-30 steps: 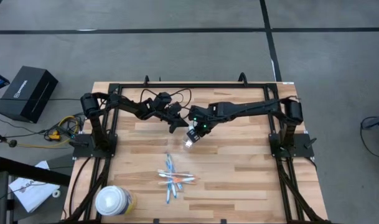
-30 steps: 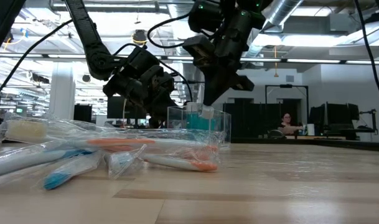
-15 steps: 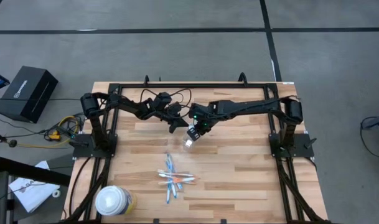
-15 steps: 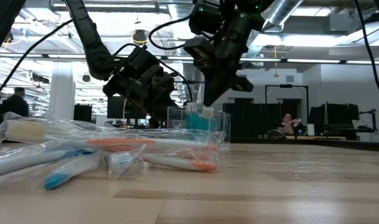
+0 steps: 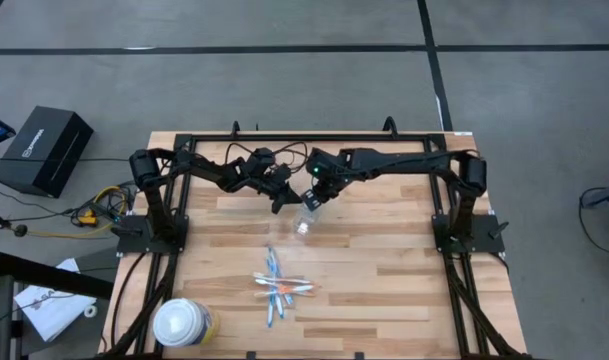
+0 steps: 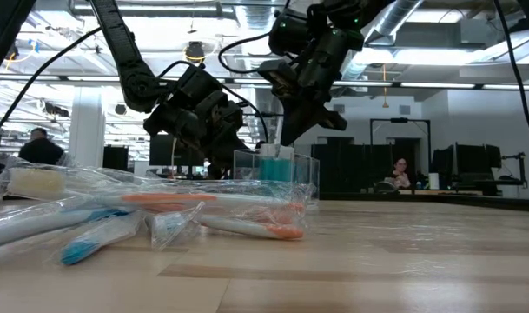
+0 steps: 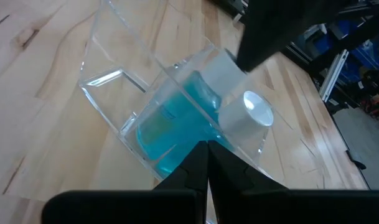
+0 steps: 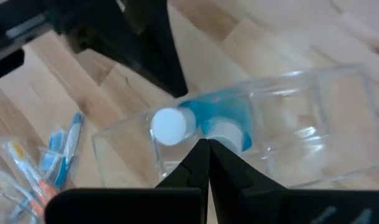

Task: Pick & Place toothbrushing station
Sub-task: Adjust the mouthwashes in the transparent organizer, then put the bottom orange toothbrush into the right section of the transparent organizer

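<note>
Two pincers sit over the middle of my tabletop (image 5: 384, 270), both with their fingers pressed fully together and holding nothing. My right pincer (image 5: 309, 201) hangs just above the clear plastic cup (image 5: 304, 224), clear of it; in the right wrist view the closed fingertips (image 8: 203, 149) point down at the cup (image 8: 239, 134) and I see no contact. My left pincer (image 5: 279, 203) hovers just beside the cup on the other side, and its wrist view shows the joined fingertips (image 7: 200, 152) aimed at the cup wall (image 7: 108, 93), close but apart as far as I can tell.

The cup stands upright near the tabletop's centre with two blue tubes (image 7: 170, 127) inside it, their white caps (image 7: 256, 111) up. In the low view the cup (image 6: 277, 174) sits behind the toothbrushes (image 6: 160, 213), which lie in a loose wrapped pile well apart from the cup, toward the near edge (image 5: 281, 287). A round white-topped container (image 5: 179, 322) stands at the near left corner.

Compared with a second ago, my right arm has pulled back toward the far side: its pincer was directly over the cup then and now sits higher and further back, leaving only part of the cup uncovered from above. The left pincer, the cup and the toothbrushes have not moved. In the room behind, a person now shows at the far left (image 6: 40, 149)
</note>
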`<control>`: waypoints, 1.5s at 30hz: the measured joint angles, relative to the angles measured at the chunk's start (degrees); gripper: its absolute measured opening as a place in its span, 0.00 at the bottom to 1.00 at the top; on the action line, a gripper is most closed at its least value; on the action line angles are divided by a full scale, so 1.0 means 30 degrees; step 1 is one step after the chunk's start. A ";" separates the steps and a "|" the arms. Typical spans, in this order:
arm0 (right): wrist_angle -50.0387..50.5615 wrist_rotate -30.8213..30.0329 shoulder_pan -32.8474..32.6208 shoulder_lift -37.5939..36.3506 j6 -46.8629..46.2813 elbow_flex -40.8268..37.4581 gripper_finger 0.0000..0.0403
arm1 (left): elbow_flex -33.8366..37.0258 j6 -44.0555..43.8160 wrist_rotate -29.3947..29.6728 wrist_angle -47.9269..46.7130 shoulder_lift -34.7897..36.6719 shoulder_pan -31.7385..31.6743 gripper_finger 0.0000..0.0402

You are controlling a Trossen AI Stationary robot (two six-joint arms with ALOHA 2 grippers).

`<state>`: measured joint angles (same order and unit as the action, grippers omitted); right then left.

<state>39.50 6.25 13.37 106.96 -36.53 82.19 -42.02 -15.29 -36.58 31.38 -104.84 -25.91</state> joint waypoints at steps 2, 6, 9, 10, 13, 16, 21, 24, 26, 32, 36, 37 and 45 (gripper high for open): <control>-0.0070 0.0091 0.0200 0.0000 0.0202 0.0000 0.00 | 0.0000 0.0000 -0.0013 -0.0007 0.0000 0.0000 0.00; -0.0471 0.0453 0.0538 0.0022 0.0399 -0.0018 0.00 | 0.0000 0.0000 -0.0032 -0.0003 0.0000 0.0000 0.00; -0.0903 0.0457 0.0753 0.0059 0.0532 -0.0038 0.00 | 0.0000 0.0000 -0.0125 0.0022 0.0000 0.0024 0.00; -0.0937 0.0471 0.0812 0.0066 0.0545 -0.0051 0.00 | 0.0000 0.0000 -0.0137 0.0022 0.0000 0.0029 0.00; -0.0981 0.0471 0.0935 0.0073 0.0691 -0.0051 0.00 | 0.0000 0.0000 -0.0130 0.0028 0.0000 0.0029 0.00; -0.0981 0.0529 0.1018 0.0080 0.0756 -0.0058 0.00 | 0.0000 0.0000 -0.0119 0.0033 -0.0003 0.0029 0.00; -0.0884 0.0745 0.1018 0.0081 0.0857 0.0045 0.00 | 0.0000 0.0000 -0.0101 0.0044 0.0000 0.0029 0.00; -0.0835 0.0828 0.0953 0.0095 0.0902 0.0376 0.00 | 0.0000 0.0000 -0.0093 0.0051 0.0000 0.0029 0.00; -0.0864 0.0841 0.0926 0.0095 0.0902 0.0545 0.00 | 0.0000 0.0000 -0.0086 0.0058 0.0000 0.0029 0.00; -0.0600 0.0894 0.0923 0.0095 0.1140 0.0984 0.00 | 0.0000 0.0000 -0.0071 0.0073 0.0000 0.0029 0.00; -0.0238 0.0858 0.0887 0.0095 0.1402 0.1627 0.00 | 0.0000 0.0044 0.0003 0.0073 0.0000 0.0022 0.00; -0.0252 0.0647 0.0826 0.0095 0.1442 0.1815 0.00 | 0.0000 0.0089 0.0009 0.0073 0.0000 0.0021 0.00; -0.0558 -0.3263 0.0165 -0.1933 0.1864 0.2958 0.00 | -0.0004 0.0066 -0.0931 0.0354 0.1565 -0.0820 0.00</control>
<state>37.83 -3.54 13.87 101.16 -30.94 91.07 -42.03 -15.09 -39.38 32.44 -100.14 -28.37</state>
